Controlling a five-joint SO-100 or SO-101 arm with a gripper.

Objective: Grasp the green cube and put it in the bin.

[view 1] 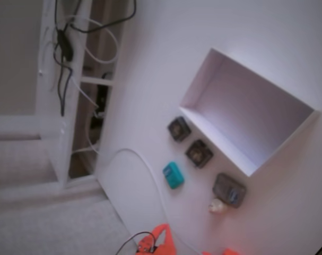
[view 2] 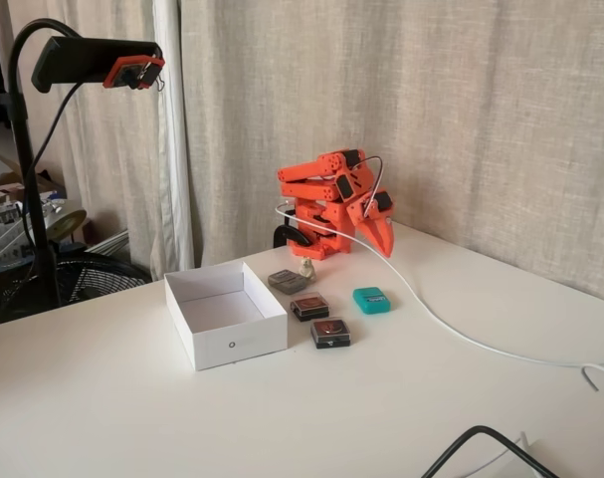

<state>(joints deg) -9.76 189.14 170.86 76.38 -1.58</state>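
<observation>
Green cube: teal block [view 2: 371,300] flat on the white table [view 2: 431,398], untouched; in a fixed view [view 1: 173,175] it lies left of and below the bin.
Neighbours: three dark blocks [view 2: 309,307] sit in a loose row between the cube and the bin; the nearest is just beside the cube, not touching.
Bin: white open tray [view 2: 225,344], upright, nothing visible inside; in a fixed view [view 1: 202,88] two dark blocks lie close along its long wall.
Cable: thin white cable [view 2: 451,329] passes just behind the cube and trails off across the table.
Gripper: orange gripper [view 2: 386,243] hangs nose-down above the table, behind and above the cube, well clear of it; it holds nothing; the fingers look drawn together, but I cannot tell for certain.
Arm: orange arm [view 2: 326,199] folded back over its base at the table's rear, before the curtain [view 2: 461,110].
Camera stand: black stand [view 2: 28,179] left of the table.
</observation>
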